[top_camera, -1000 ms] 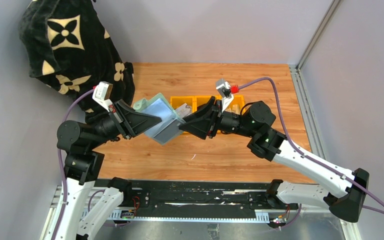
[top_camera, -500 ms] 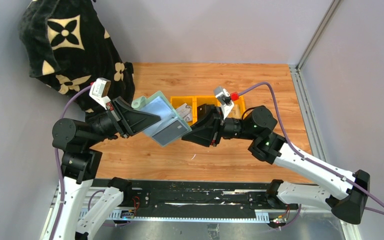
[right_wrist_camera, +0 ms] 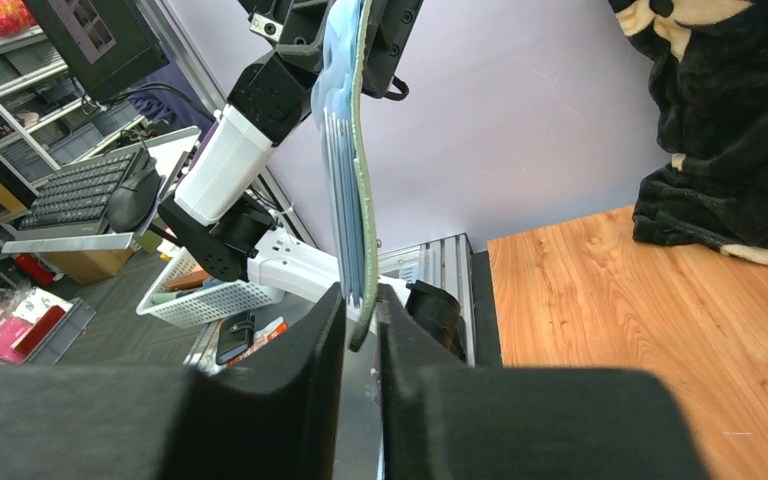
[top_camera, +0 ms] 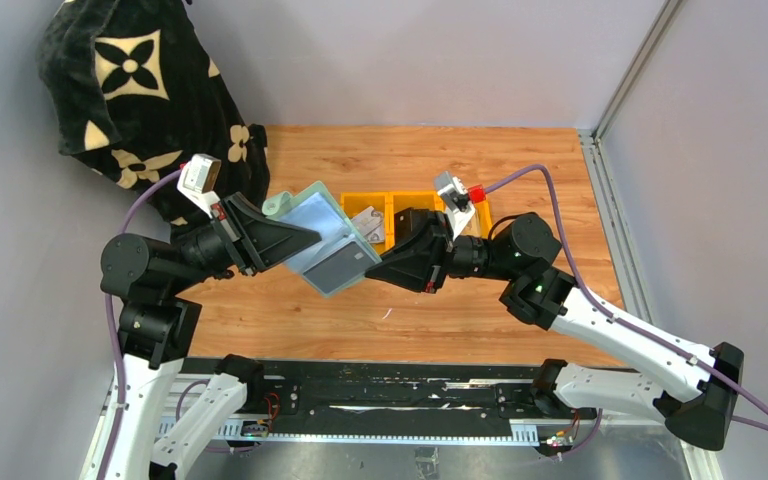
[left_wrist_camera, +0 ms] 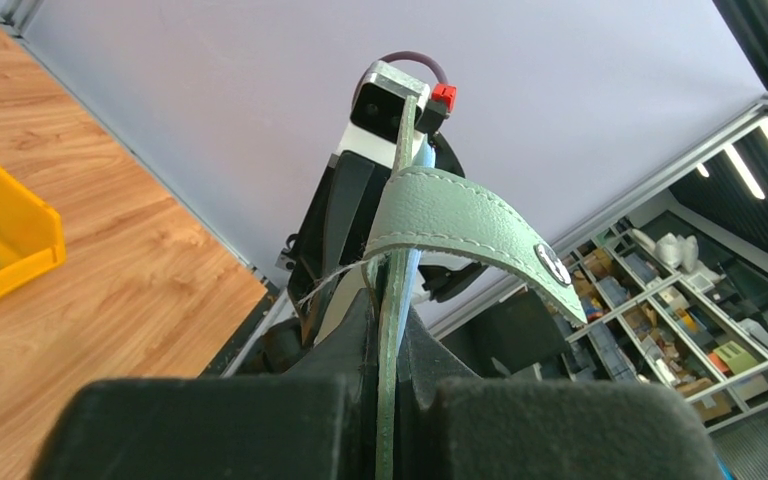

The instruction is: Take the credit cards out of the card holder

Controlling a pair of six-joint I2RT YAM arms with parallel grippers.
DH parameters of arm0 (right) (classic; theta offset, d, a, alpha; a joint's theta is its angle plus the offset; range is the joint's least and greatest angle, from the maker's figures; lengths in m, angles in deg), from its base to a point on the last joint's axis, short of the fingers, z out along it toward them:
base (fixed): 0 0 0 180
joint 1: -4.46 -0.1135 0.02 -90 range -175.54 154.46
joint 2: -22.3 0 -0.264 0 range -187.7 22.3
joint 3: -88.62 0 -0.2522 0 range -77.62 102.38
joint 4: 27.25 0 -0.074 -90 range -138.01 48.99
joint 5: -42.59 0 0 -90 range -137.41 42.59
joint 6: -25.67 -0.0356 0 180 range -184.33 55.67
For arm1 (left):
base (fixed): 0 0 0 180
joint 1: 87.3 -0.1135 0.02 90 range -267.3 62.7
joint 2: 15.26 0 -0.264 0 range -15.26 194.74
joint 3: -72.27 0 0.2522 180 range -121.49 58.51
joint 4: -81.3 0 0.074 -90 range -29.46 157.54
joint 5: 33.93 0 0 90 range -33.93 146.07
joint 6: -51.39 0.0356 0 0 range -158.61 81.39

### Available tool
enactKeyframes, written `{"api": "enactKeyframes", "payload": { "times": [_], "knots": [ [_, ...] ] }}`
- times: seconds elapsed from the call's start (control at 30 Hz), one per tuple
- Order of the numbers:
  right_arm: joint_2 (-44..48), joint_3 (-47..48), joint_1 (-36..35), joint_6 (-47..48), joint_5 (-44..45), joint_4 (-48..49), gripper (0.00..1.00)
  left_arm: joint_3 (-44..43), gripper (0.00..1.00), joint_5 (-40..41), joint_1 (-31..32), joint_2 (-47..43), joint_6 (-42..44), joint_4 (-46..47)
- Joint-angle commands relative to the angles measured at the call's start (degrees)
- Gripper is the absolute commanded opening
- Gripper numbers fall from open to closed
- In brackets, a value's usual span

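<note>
The card holder point(top_camera: 312, 220) is a pale sage-green wallet with grey-blue pockets, held open in the air over the table. My left gripper point(top_camera: 302, 240) is shut on its green cover point(left_wrist_camera: 390, 300), and the closure tab point(left_wrist_camera: 460, 225) curls at the holder's upper left. A dark grey rectangle point(top_camera: 345, 263), seemingly one of the credit cards, shows in the lower pocket. My right gripper point(top_camera: 371, 263) meets the holder's lower right edge. In the right wrist view the holder point(right_wrist_camera: 350, 180) is seen edge-on, and the right gripper point(right_wrist_camera: 360, 302) has its jaws drawn in on the pocket layers and green edge.
Yellow bins point(top_camera: 415, 205) stand on the wooden table point(top_camera: 440, 300) behind the grippers, the left one holding a grey item point(top_camera: 367, 222). A black blanket with cream flowers point(top_camera: 140, 90) is heaped at the back left. Grey walls enclose the table.
My right gripper has come in lower on the holder's right edge and its jaws have narrowed onto it. The left gripper has kept its hold, with the holder nearly still.
</note>
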Motion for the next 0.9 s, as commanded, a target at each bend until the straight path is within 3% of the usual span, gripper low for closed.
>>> {"api": "enactKeyframes", "payload": {
  "times": [0.0, 0.07, 0.23, 0.5, 0.67, 0.77, 0.87],
  "knots": [
    [0.4, 0.9, -0.7, 1.1, -2.2, 1.1, 0.23, -2.6, 0.00, -0.7, -0.3, 0.3, 0.1, 0.5],
    [0.3, 0.8, -0.8, 1.0, -2.7, 1.3, 0.28, -2.8, 0.00, -0.6, -0.3, 0.4, 0.0, 0.5],
    [0.4, 0.6, -0.9, 1.4, -2.9, 1.6, 0.29, -3.0, 0.00, -0.6, -0.3, 0.4, 0.2, 0.0],
    [0.1, 1.9, -0.9, 3.4, -0.2, 0.6, 0.15, -3.3, 0.00, -0.4, -0.3, 0.3, 0.2, -0.4],
    [-1.1, 3.2, -0.9, 3.9, 0.5, 0.3, 0.13, -3.3, 0.00, -0.4, -0.3, 0.3, 0.0, -0.4],
    [-1.5, 4.1, -1.1, 3.6, 0.6, 0.5, 0.14, -3.3, 0.00, -0.4, -0.3, 0.2, 0.1, -0.5],
    [-1.9, 5.0, -1.4, 3.2, 0.0, 0.4, 0.23, -3.0, 0.00, -0.4, -0.3, 0.1, 0.1, -0.5]
  ]
}}
